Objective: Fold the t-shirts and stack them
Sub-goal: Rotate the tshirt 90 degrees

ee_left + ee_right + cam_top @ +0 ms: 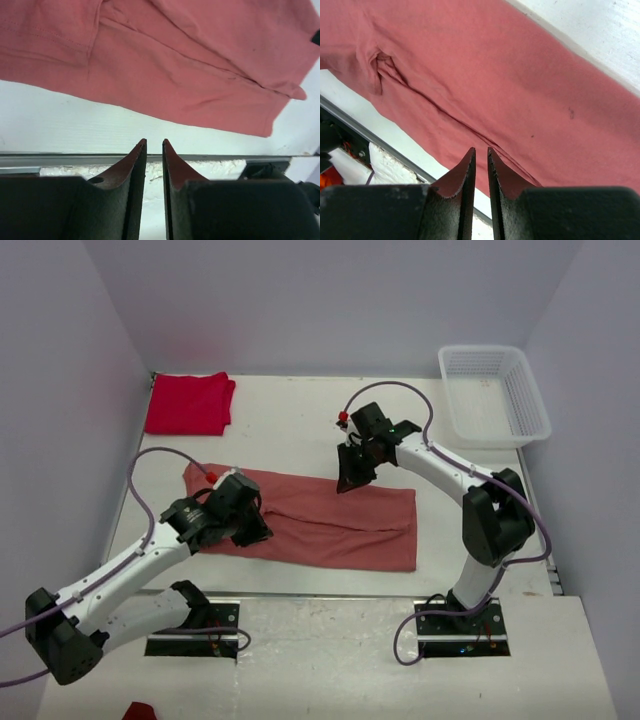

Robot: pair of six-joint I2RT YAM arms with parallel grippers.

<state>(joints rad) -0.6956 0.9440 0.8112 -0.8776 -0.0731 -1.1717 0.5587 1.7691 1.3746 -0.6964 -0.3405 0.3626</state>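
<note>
On the table (290,435), mid-front, we saw the salmon-pink t-shirt (330,515) lying flat as a long folded band. Its near-left part was hidden under the left gripper (256,528). The red t-shirt (188,403) sat folded in the far left corner, well apart from the pink one.

From above, the left gripper's fingers were hard to make out against the arm. The left wrist view showed the left gripper (154,142) with a narrow gap and nothing between the tips. It was above the cloth, by its near edge, and the pink tee (190,65) was cut off at the top and sides.

The right gripper (352,478) was at the pink tee's far edge. Its wrist view showed the same narrow gap (481,150), apparently with nothing pinched, though the tips blurred against the cloth (520,90).

We noted a white mesh basket (530,390) in the far right corner. A small red scrap (140,710) was cut off at the bottom edge, and we could not tell what it was.
</note>
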